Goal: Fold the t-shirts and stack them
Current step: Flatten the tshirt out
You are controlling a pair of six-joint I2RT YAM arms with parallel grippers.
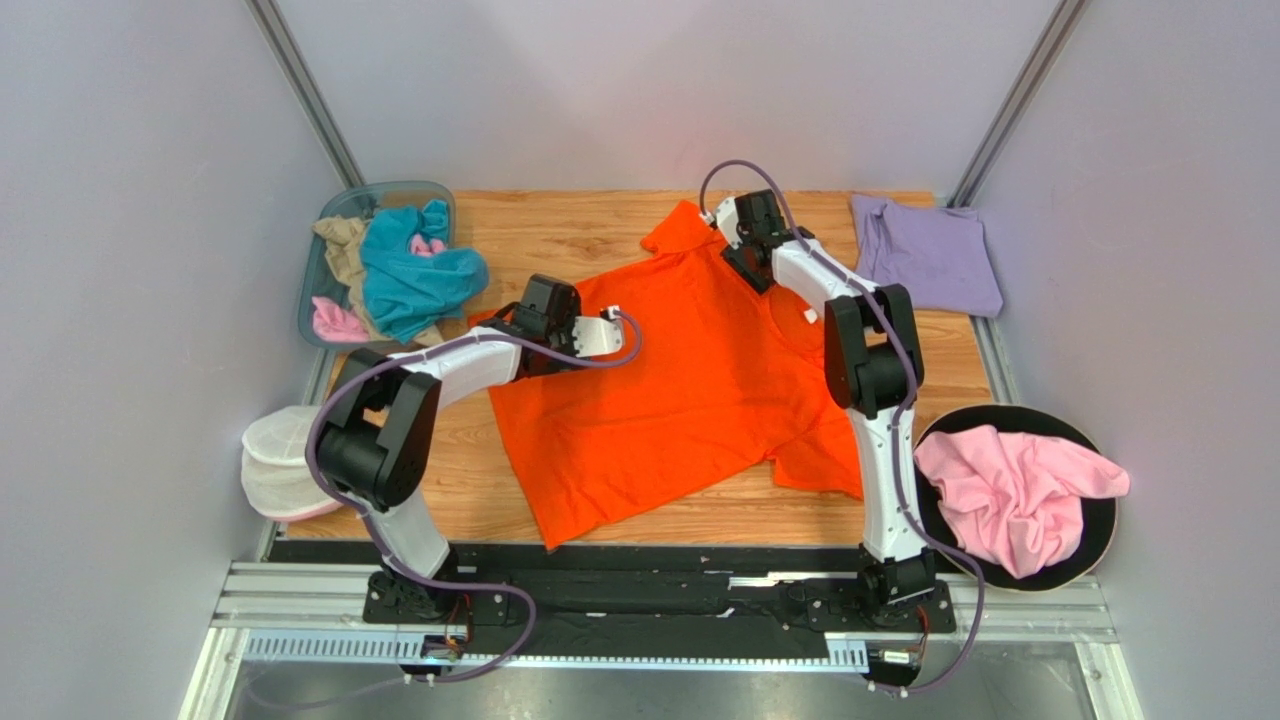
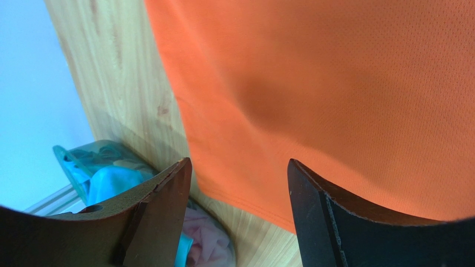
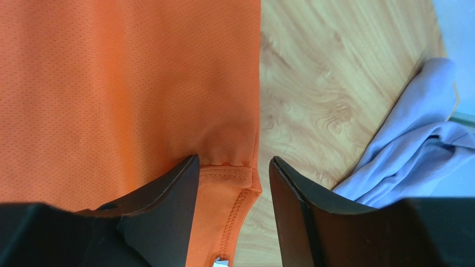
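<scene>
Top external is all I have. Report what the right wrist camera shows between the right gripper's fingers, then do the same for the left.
Observer: The right gripper stands open. A stitched hem corner of the orange shirt lies in the gap, not pinched.
Operator: Tell me what else shows at that hem.
Observer: A small white tag sits at the hem, low in the view between the fingers.
Operator: Now the left.
Observer: The left gripper is open too, its fingers on either side of the orange shirt's edge, with bare wood beside it. It grips nothing.
</scene>
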